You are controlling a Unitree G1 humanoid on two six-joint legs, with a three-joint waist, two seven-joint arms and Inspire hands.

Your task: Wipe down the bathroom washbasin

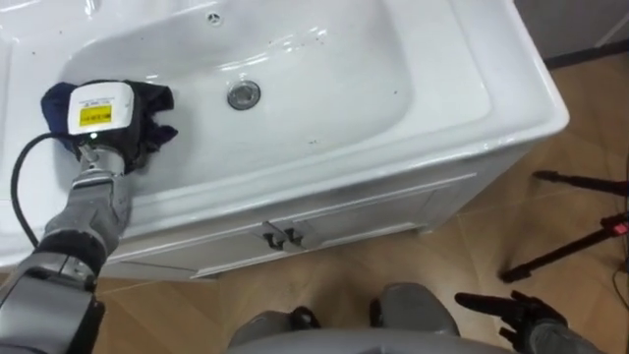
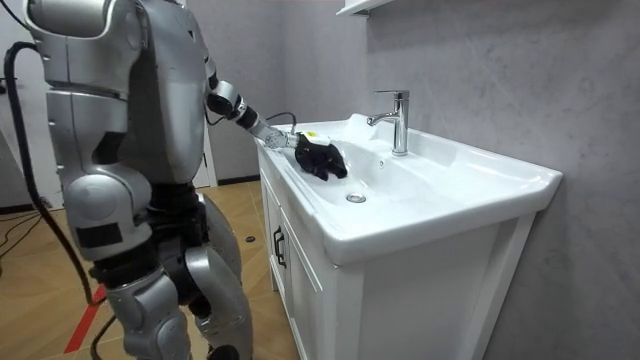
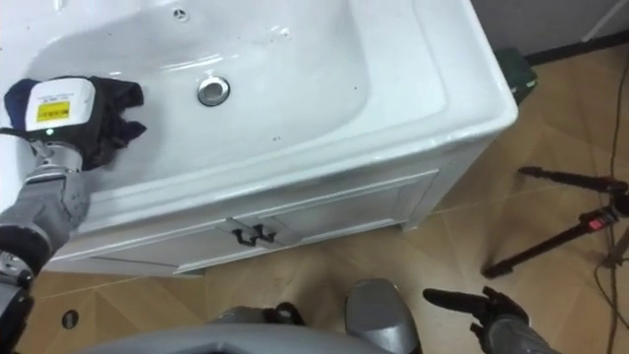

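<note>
1. Your robot stands close against the front of a white vanity cabinet [image 1: 344,221], on the faucet's [image 2: 398,120] opposite side, with its left arm reaching over the rim into the basin [image 1: 491,118].
2. Your left hand [image 1: 98,110] sits on a dark cloth [image 1: 157,103] that lies bunched on the basin's left slope, left of the drain [image 1: 243,94] and apart from it.
3. The cloth spills out around that hand on the drain side and toward the front rim. The back of the hand covers the rest, so you cannot tell whether it grips the cloth or only presses on it.
4. Your right hand [image 1: 516,313] hangs low beside the robot's body, over the wooden floor [image 1: 423,265], well away from the basin. It is released, fingers stretched out, and holds nothing.
5. A black tripod's [image 1: 565,251] legs lie spread on the floor to your right of the cabinet.
</note>
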